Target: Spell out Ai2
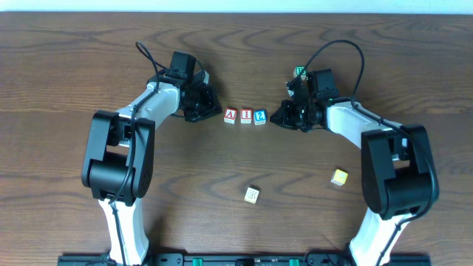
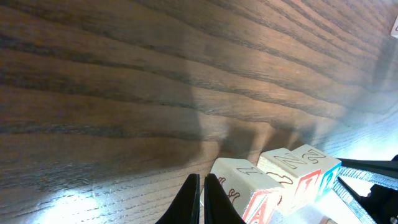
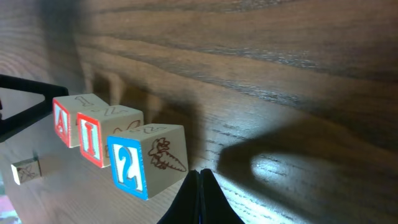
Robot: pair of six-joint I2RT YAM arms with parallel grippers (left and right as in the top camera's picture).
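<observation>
- The left claw is seen with its fingers pressed together and nothing held between them; in the left wrist view, the closed tips are lowered close to the surface.
- The right claw is likewise drawn together on nothing, its fingers meeting in a thin point in the right wrist view.
- Three lettered blocks are lined up in a loose row between the two claws, with small gaps between them.
- The A block, with a red letter and red border, is placed at the end nearest the left claw. Whether it is touched by that claw cannot be told.
- The I block, also marked in red, is set in the middle of the row.
- The 2 block, marked in blue, is placed at the end nearest the right claw, with a narrow gap left between them. A carrot drawing is shown on its side face in the right wrist view.
- A yellow block is left well apart from the row, beside the right arm's base.
- A pale block is found near the front edge, between the two arms.
</observation>
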